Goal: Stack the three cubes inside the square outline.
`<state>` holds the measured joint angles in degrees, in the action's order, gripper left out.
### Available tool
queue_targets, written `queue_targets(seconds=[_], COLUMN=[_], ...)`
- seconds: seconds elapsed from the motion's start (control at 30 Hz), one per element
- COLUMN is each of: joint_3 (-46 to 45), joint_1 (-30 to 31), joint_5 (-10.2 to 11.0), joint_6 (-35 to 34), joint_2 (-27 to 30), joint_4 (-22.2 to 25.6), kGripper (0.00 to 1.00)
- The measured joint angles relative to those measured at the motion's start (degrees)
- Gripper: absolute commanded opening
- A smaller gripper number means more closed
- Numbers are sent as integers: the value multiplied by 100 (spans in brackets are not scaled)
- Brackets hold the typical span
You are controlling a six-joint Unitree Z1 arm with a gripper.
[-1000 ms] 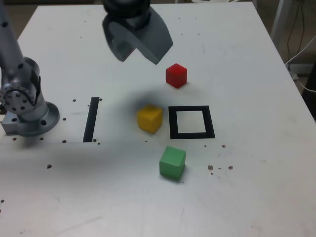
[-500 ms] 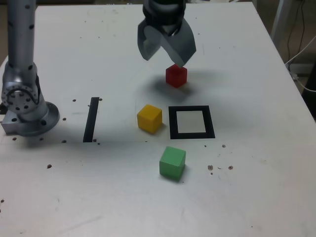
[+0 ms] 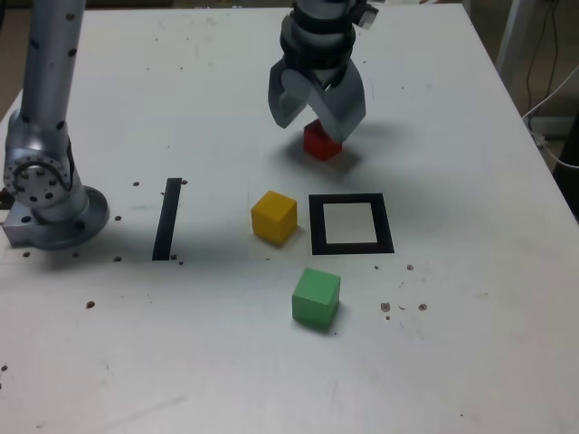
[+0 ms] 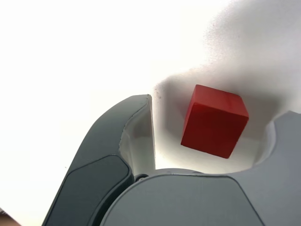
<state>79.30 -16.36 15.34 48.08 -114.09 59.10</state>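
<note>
Exterior view: dark grey two-finger gripper hangs over the small matte red cube, fingers pointing down at it. Fingers are apart with a wide gap. Gripper body and fingers hide the upper part of the red cube.

Wrist view confirms it: red cube sits on the white surface between the two fingers, visible gap on either side, so neither finger touches it. It's turned at an angle, top and side faces showing. Shadow falls on the surface around it.

Rest of the exterior view: small matte yellow cube is just beside the black square tape outline with the white centre, off its left side. Small matte green cube is near the outline, below its lower left corner. Red is above the outline, near its upper left. All three cubes sit outside it, separate from each other, each on the white tabletop.

Straight black tape strip is further left, between the yellow cube and the grey round arm base. Small dark specks dot the tabletop. Thin cables hang past its right edge.
</note>
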Motion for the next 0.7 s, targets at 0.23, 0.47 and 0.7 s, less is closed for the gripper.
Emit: queue_targets(seconds=[0.23, 0.47, 0.7], joint_3=[-103, -146, -187], joint_1=[0, 0, -6], joint_5=[-65, -256, -376], joint_6=[5, -6, -14], joint_2=[-53, -53, -53], joint_4=[-191, -257, -293], kGripper=[52, 36, 21])
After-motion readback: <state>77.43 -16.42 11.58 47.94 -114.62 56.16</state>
